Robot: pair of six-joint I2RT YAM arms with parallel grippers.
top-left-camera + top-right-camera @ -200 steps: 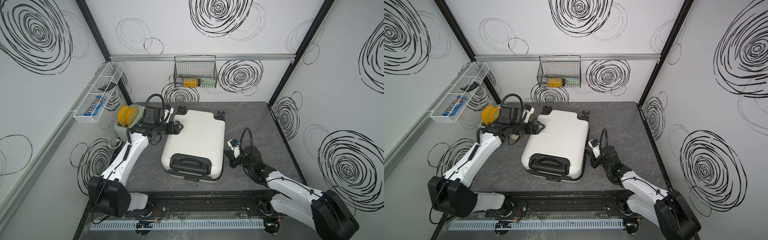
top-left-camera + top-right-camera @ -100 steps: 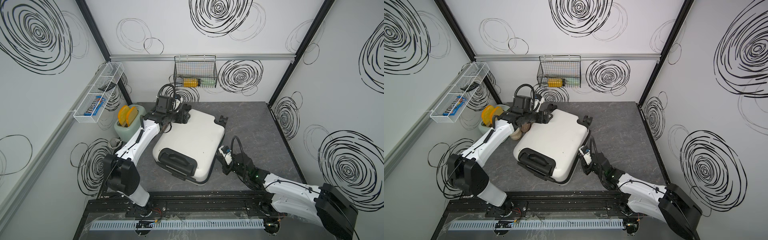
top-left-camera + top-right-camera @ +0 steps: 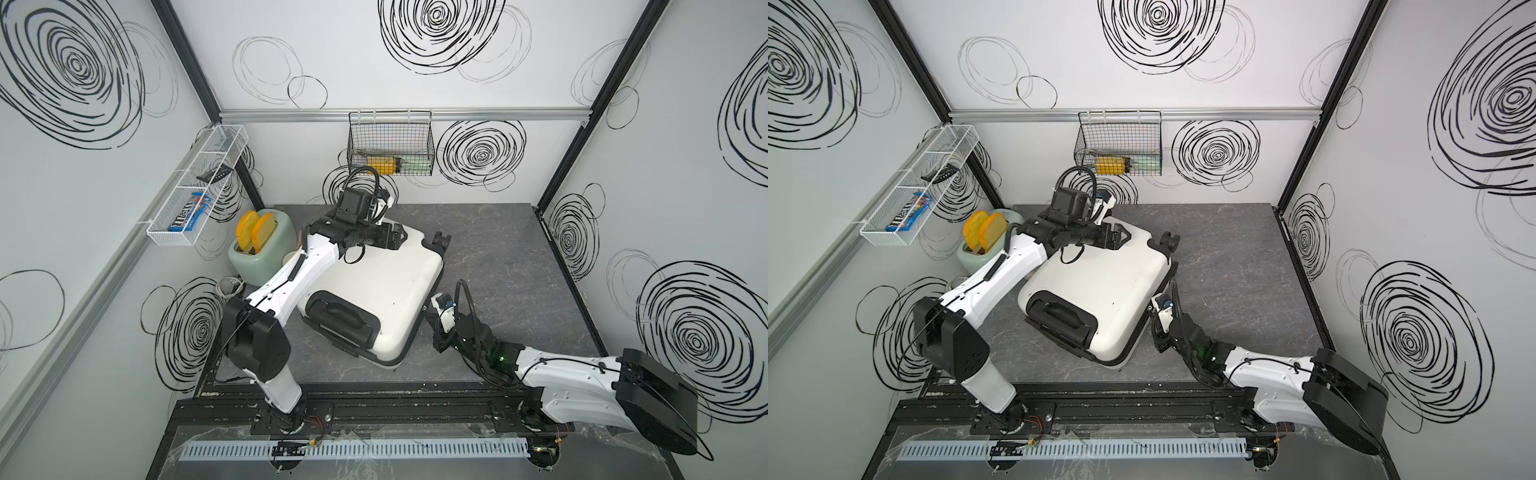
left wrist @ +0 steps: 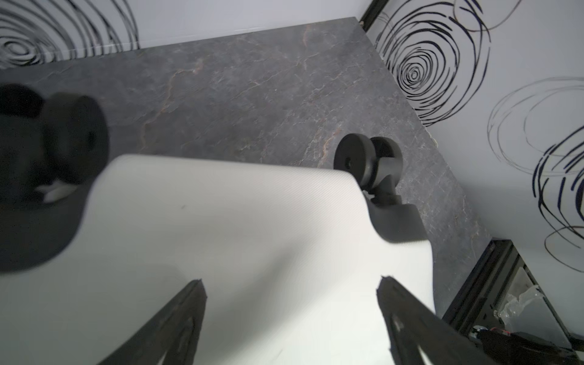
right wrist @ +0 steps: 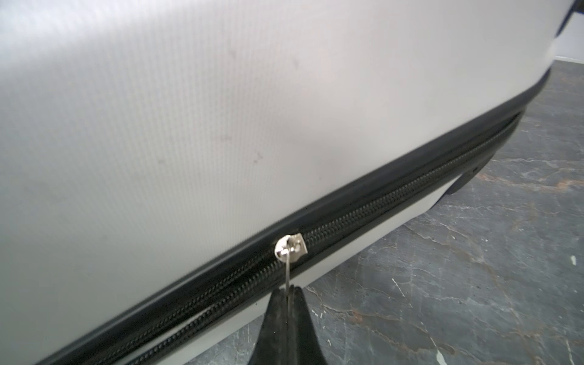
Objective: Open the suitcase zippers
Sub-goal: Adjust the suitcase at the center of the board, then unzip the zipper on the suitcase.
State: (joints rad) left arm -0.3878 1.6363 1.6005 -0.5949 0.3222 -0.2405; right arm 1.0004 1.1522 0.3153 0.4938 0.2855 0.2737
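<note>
The white suitcase (image 3: 386, 286) (image 3: 1104, 282) lies flat and askew on the grey table, black handle toward the front left, wheels (image 4: 363, 161) at the far end. My left gripper (image 3: 400, 240) (image 4: 291, 282) hovers open over its far corner, nothing between the fingers, white shell (image 4: 237, 221) below. My right gripper (image 3: 430, 309) (image 5: 288, 289) sits low at the case's right side, shut on the thin metal zipper pull. The silver slider (image 5: 290, 249) rides on the black zippers band (image 5: 410, 189). On one side of the slider the teeth stand apart.
A mint-green toaster (image 3: 259, 249) with orange slices stands at the back left, close to my left arm. A wire basket (image 3: 390, 145) hangs on the back wall and a white wire shelf (image 3: 195, 187) on the left wall. A black rail (image 3: 374, 407) runs along the front.
The suitcase has turned, its handle end swinging left. My left gripper moved from the case's left side to above its far corner. My right gripper shifted left, still holding the pull.
</note>
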